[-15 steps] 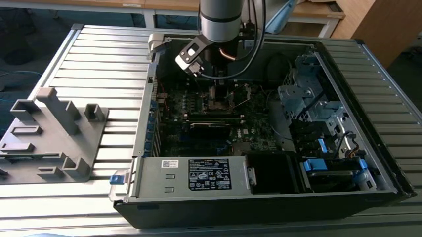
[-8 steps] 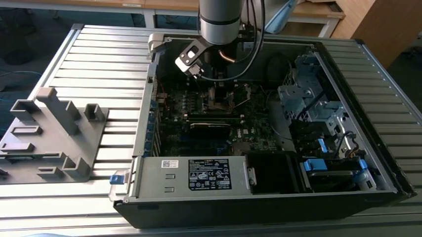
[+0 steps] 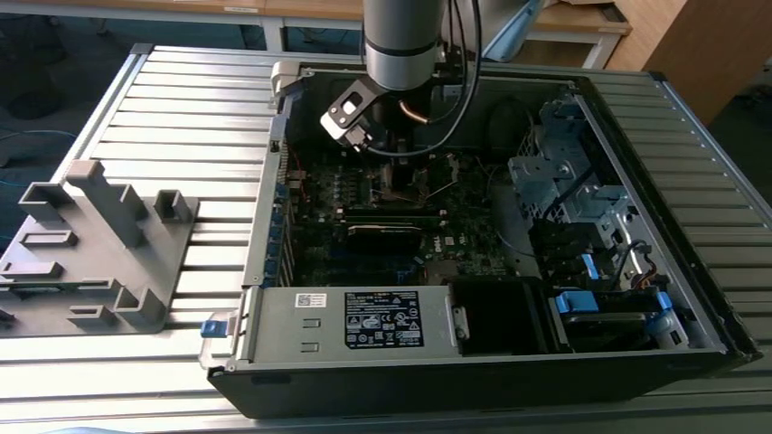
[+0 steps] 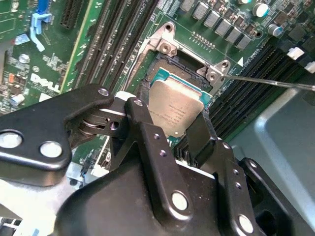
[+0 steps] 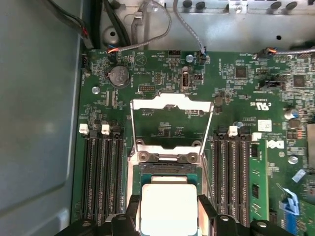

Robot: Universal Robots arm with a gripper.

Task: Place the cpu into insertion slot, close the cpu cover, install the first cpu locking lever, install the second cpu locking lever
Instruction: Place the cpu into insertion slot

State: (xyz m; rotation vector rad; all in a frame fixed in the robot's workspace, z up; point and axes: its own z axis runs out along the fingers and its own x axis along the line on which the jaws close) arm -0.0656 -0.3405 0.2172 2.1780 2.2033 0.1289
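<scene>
Your hand (image 4: 170,112) is clenched on the cpu (image 4: 174,108). In both wrist views a black finger (image 5: 132,214) presses against each of two opposite edges of the silver-grey square, whose metal top faces up. The cpu lies directly over the socket (image 5: 170,171), squared to its frame. You cannot tell whether it already rests in the socket or hangs just above it. The cover (image 5: 170,102) is swung open on the far side of the socket from the hand, hinged at the socket's edge, with the green board (image 5: 236,98) showing through its square opening. In the second wrist view a thin metal rod (image 4: 270,82) runs outward from one corner of the socket's bracket. Rows of dark memory slots (image 5: 101,172) flank the socket on two sides, and a round coin battery (image 5: 119,76) sits on the board beyond the cover. In the exterior view the arm (image 3: 399,36) reaches down over the socket into an open computer case (image 3: 483,384), which lies on a slatted metal worktop (image 3: 181,117). A grey plastic fixture (image 3: 97,244) stands well apart from the socket, outside the case toward the exterior view's left.
</scene>
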